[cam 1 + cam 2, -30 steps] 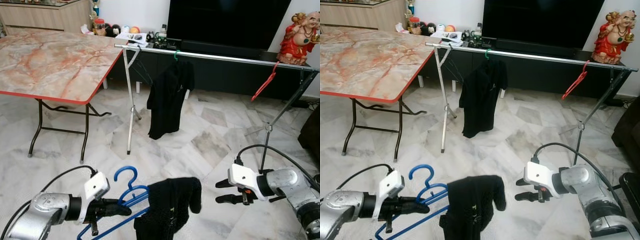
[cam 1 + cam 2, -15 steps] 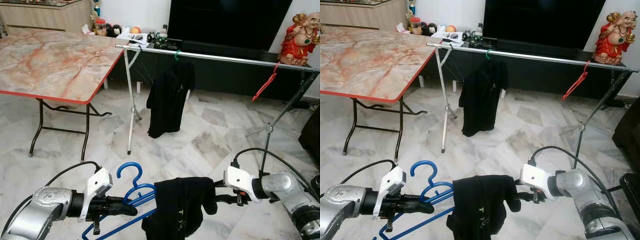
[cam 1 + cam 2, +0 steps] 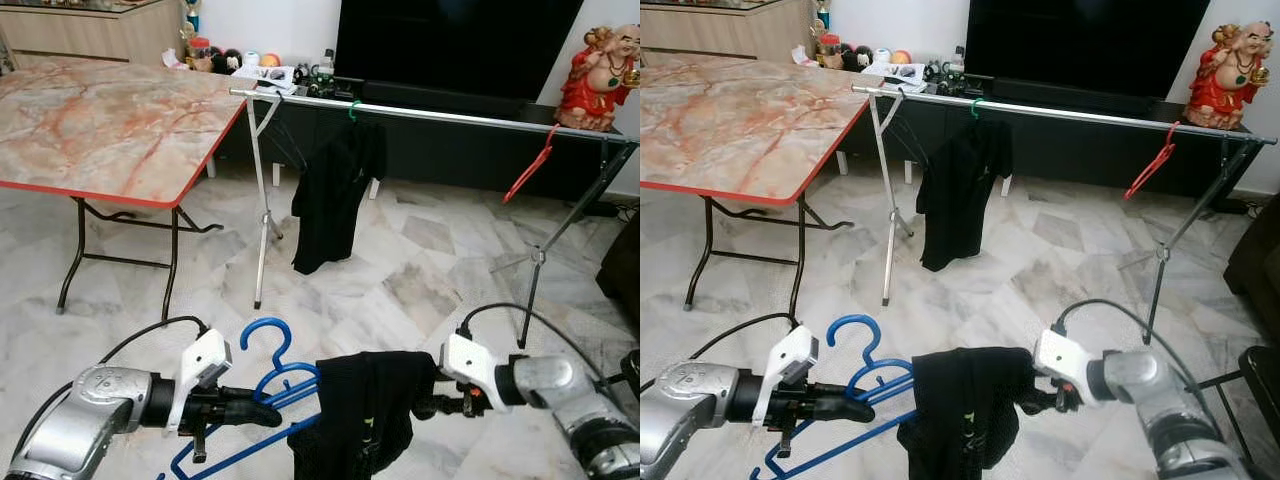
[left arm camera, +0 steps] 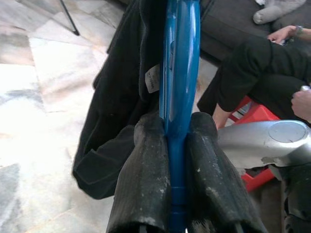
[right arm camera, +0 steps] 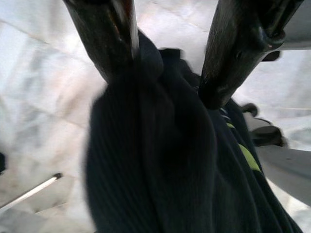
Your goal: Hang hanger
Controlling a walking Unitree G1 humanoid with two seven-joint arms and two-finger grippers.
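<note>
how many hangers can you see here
3, perhaps more: a green hanger on the rail holding a black shirt, a red hanger further right, and the blue hanger in the left gripper.

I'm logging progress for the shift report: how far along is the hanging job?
Done: one black shirt already hangs from the rail. In hand: the left gripper is shut on the blue hanger, and the right gripper has its jaws open around the black garment draped on that hanger. Left: carrying it to the rail and hooking it on, perhaps beside the red hanger.
</note>
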